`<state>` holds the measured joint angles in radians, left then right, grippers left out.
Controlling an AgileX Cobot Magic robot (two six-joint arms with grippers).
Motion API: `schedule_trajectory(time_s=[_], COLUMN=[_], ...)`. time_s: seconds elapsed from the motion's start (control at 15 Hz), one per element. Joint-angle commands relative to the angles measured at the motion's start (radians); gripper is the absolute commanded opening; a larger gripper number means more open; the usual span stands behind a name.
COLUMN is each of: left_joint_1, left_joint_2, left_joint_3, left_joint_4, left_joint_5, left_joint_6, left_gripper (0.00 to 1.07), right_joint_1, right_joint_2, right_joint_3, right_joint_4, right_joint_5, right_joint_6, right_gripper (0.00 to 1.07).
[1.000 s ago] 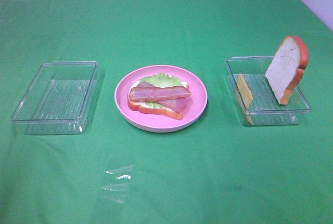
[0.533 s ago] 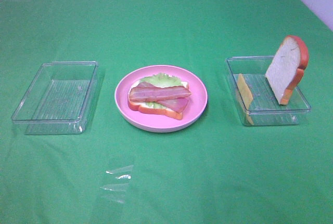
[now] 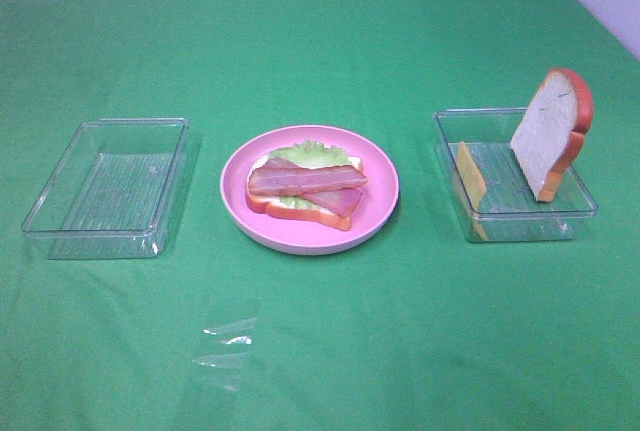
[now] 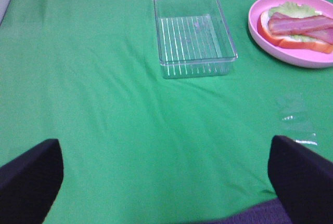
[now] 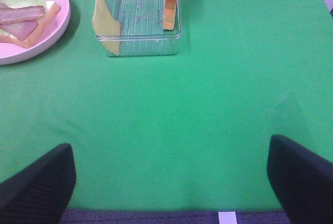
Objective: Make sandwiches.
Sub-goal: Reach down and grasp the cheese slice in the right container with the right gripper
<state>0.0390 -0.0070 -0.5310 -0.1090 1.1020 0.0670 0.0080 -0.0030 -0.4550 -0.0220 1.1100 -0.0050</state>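
No change since a second ago. Left claw (image 4: 166,182) and right claw (image 5: 169,180) gaping, empty. Open sandwich (image 3: 305,189) on plate (image 3: 381,207); cheese (image 3: 470,176), bread (image 3: 546,136) leaning in tray (image 3: 530,224). Probably light, stiff, slick: pinch across thin edges.

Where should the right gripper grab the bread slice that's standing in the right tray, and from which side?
Take the bread slice by its rounded top crust, coming down from above. It stands on edge in the clear tray, its upper half above the rim and free. Set the jaws across its two flat faces, the thin way.
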Motion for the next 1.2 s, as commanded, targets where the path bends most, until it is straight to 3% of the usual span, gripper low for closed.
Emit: schedule_trajectory(time_s=[0.07, 1.2], left_joint_1=[-0.003, -0.003], left_joint_2=[-0.013, -0.013], left_joint_3=[0.015, 0.015], left_joint_4=[-0.005, -0.004], left_joint_5=[-0.027, -0.028], left_joint_6=[-0.009, -0.017], left_gripper=[1.00, 1.00], right_joint_1=[0.000, 0.000], right_joint_2=[-0.022, -0.022], right_joint_3=[0.002, 0.002], right_joint_4=[0.001, 0.000], right_joint_5=[-0.003, -0.003], right_joint_6=[-0.006, -0.006], right_gripper=[0.96, 0.96])
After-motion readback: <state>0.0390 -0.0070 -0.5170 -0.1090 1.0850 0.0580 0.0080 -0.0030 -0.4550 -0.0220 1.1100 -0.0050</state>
